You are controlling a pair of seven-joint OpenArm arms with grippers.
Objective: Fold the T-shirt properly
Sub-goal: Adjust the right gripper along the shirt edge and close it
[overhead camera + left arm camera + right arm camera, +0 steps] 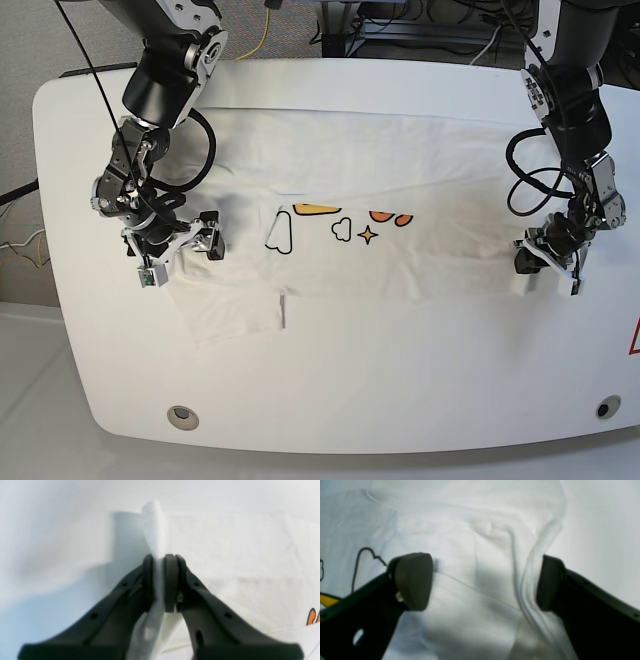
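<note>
The white T-shirt (400, 180) lies spread across the table, its far part folded over toward the front, with cloud and star prints (340, 225) in the middle. My left gripper (535, 265) is at the shirt's right edge. In the left wrist view the left gripper (162, 557) is shut on a raised pinch of white fabric (153, 525), and an orange print (312, 616) shows at the right. My right gripper (180, 255) is at the shirt's left edge. In the right wrist view the right gripper (480, 580) is open, straddling fabric (470, 542) with a hem ridge (532, 562) beside one finger.
The glossy white table (400, 400) has rounded front corners and two round holes (180, 415) near its front edge. Cables (265, 30) and equipment lie behind the back edge. A red mark (635, 340) shows at the right border.
</note>
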